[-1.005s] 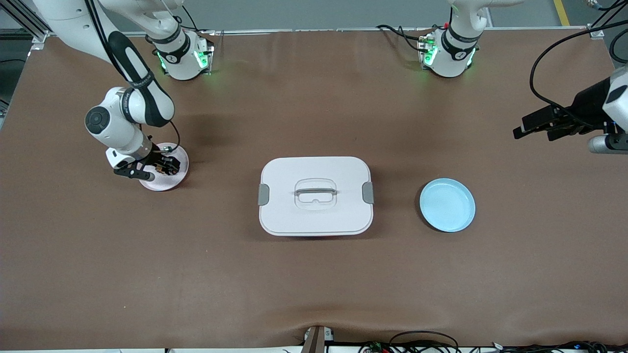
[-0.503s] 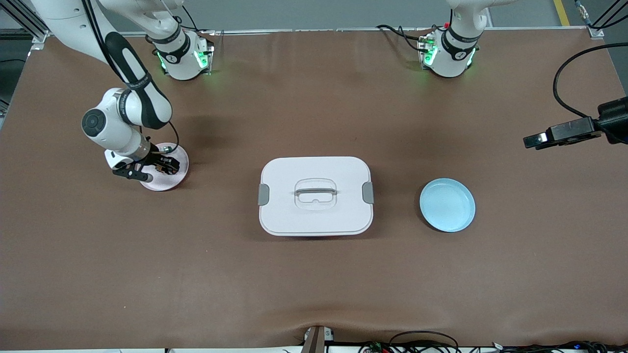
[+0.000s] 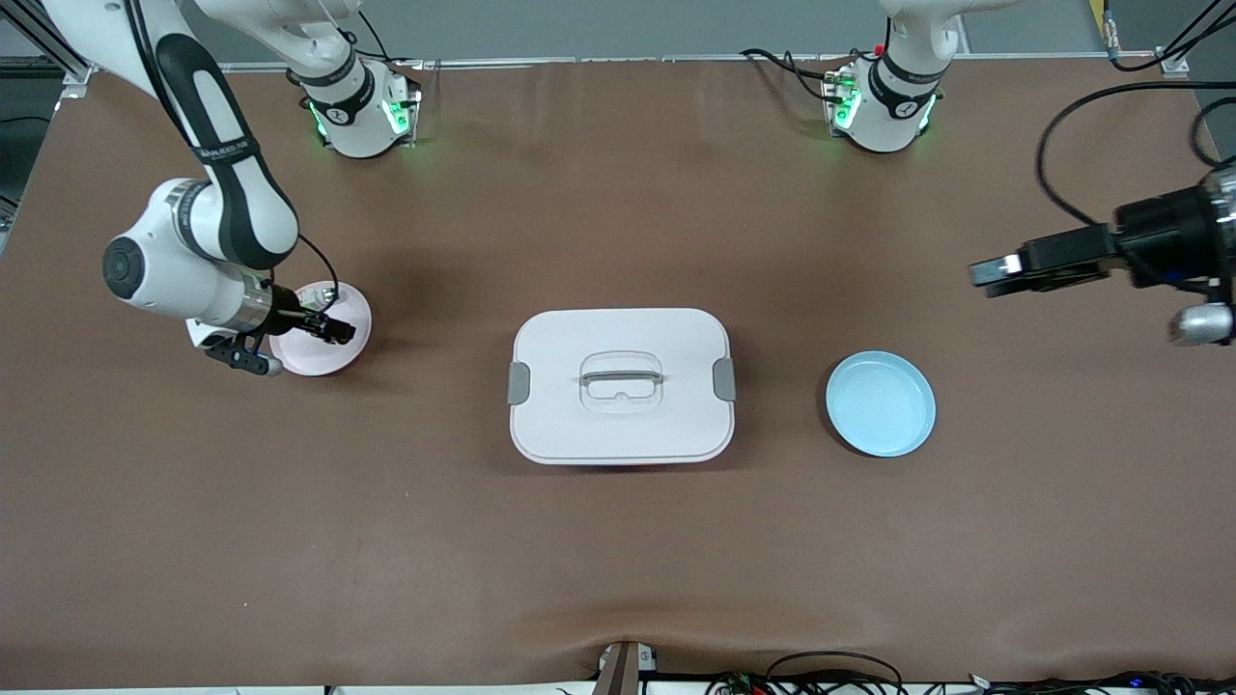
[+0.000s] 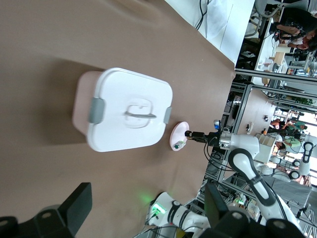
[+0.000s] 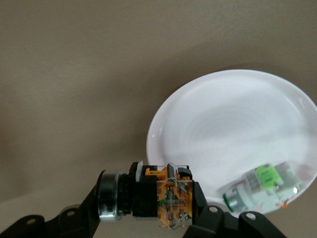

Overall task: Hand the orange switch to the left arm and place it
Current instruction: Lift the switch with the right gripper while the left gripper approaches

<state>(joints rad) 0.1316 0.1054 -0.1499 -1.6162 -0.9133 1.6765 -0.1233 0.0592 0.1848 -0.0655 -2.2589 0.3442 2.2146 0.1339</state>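
A broad brown tabletop [image 3: 618,541] fills nearly everything, its matte cover slightly rippled along the edge nearest the front camera, where loose black cables [image 3: 830,671] trail. Past the edge where the bases stand runs a grey floor [image 3: 628,27] with a yellow line [image 3: 1104,21]. From the left wrist view, aluminium framing [image 4: 257,94] and a bright, cluttered workshop area [image 4: 292,54] show past the tabletop.
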